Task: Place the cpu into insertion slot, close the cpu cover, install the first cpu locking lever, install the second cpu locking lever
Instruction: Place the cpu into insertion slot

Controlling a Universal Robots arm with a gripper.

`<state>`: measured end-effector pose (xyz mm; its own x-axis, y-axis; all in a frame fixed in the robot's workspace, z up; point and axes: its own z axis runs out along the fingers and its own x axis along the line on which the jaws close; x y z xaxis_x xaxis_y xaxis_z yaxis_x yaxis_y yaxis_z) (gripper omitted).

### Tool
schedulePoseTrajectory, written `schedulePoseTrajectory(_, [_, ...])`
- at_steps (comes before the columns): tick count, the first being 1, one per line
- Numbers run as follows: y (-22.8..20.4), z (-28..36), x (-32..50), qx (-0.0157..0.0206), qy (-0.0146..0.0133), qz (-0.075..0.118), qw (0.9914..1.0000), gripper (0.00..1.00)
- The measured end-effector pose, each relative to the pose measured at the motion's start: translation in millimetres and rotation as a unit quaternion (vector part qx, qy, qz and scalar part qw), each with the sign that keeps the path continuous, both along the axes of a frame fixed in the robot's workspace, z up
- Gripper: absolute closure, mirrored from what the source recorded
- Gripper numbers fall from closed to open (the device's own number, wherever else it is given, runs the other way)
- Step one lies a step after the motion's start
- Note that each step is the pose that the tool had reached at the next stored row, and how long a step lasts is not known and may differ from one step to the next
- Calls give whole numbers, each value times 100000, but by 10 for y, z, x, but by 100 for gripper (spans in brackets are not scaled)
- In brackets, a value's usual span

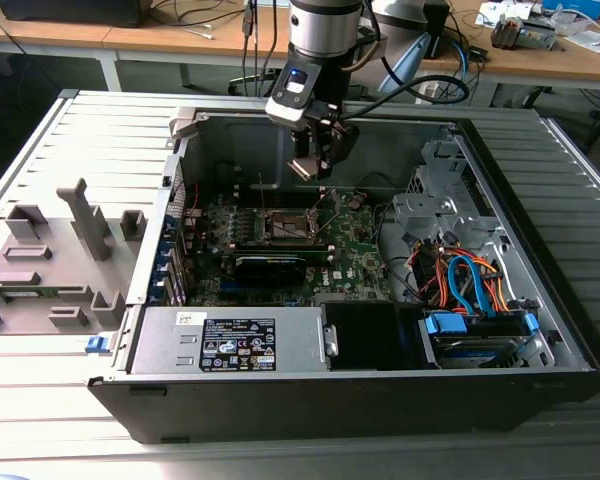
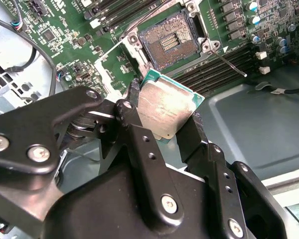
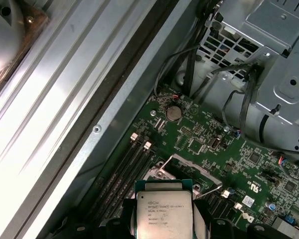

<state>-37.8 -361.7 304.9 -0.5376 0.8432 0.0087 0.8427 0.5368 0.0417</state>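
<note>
While the gripper [image 2: 164, 118] pinches it by two opposite edges between black fingers [image 2: 132, 119], the cpu [image 2: 165, 110] hangs in the air above the circuit board [image 2: 65, 55], not touching it. It is a small flat square with a dull, faintly scuffed silver-grey metal top that carries some print, and a thin green border runs around the metal. In the second wrist view it sits tilted.

The insertion slot [image 2: 168, 44] lies uncovered just beyond the cpu, its brownish-gold pin field ringed by a silvery metal frame. A thin metal lever [image 2: 230, 63] sticks out beside it.

In the exterior view the gripper [image 1: 318, 158] is in the upper middle of the frame, above the insertion slot [image 1: 288, 226] near the centre of the circuit board.

The open computer case [image 1: 360, 385] holds that circuit board and a grey power supply box [image 1: 230, 340] at lower centre. At the exterior view's right it holds a bundle of orange and blue cables [image 1: 460, 275] over a drive [image 1: 475, 335] with blue tabs. The computer case lies on a ribbed grey table [image 1: 570, 200], with grey plastic blocks [image 1: 50, 260] at the exterior view's left.
</note>
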Motion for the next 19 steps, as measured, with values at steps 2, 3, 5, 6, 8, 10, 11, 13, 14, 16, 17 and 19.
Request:
schedulePoseTrajectory(2, [0,0,0,-6,-1,-256,100000,45])
schedulePoseTrajectory(3, [0,-1,0,-18,1,-746,99997,45])
schedulePoseTrajectory(5, [0,-3,0,-36,2,-2070,99979,45])
schedulePoseTrajectory(6, [0,-3,0,-34,0,-2243,99975,45])
schedulePoseTrajectory(8, [0,-3,0,-33,0,-2445,99970,45])
schedulePoseTrajectory(10, [0,-3,0,-35,1,-2614,99966,45])
schedulePoseTrajectory(11, [0,-4,0,-32,-1,-2725,99963,45])
schedulePoseTrajectory(13, [0,-4,0,-35,0,-2856,99959,45])
schedulePoseTrajectory(14, [0,-4,0,-33,-1,-2959,99956,45])
schedulePoseTrajectory(16, [0,-4,0,-35,-1,-3103,99952,45])
schedulePoseTrajectory(17, [0,-4,0,-34,0,-3206,99949,45])
schedulePoseTrajectory(19, [0,-5,0,-34,-1,-3401,99942,45])
